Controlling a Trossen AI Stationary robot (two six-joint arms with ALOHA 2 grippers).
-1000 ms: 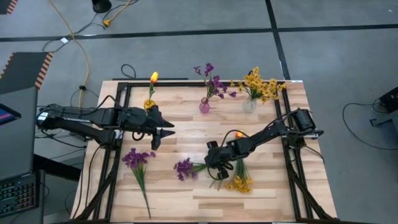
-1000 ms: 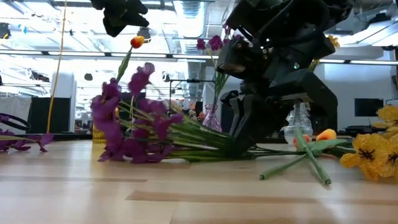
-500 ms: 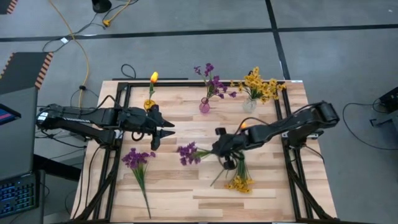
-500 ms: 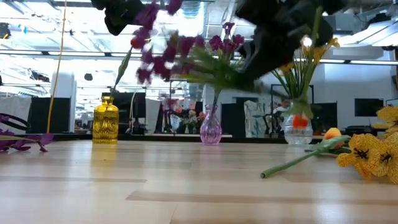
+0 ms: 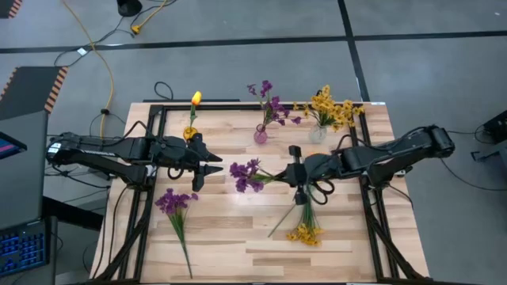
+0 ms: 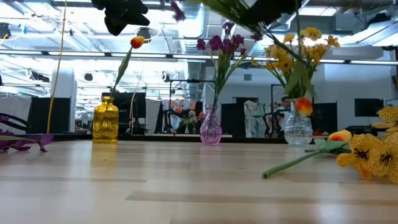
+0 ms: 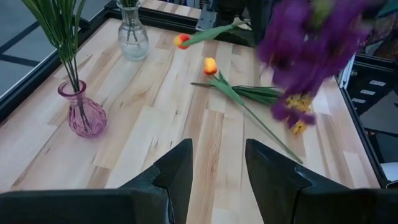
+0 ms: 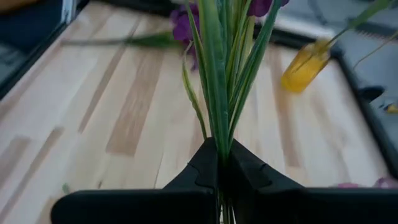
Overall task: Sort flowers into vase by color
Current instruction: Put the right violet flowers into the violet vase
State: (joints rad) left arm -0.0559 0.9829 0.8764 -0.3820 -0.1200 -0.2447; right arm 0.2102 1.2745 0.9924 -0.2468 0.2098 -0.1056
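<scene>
Even, bright overhead light fills the scene, and the pale wooden table [image 5: 238,237] shows only soft, faint shadows under the arms. In the low view, ceiling strip lights and bright windows behind the table backlight the vases, and the near tabletop edge is soft. The purple sprig [image 7: 311,43] is smeared by motion blur in the left wrist view. In the right wrist view the yellow vase [image 8: 305,65] and far tabletop are out of focus.

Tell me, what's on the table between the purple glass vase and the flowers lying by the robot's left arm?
In the high view, only bare wooden planks lie between the purple glass vase and the purple sprig lying flat. The left end effector hovers nearby.
</scene>
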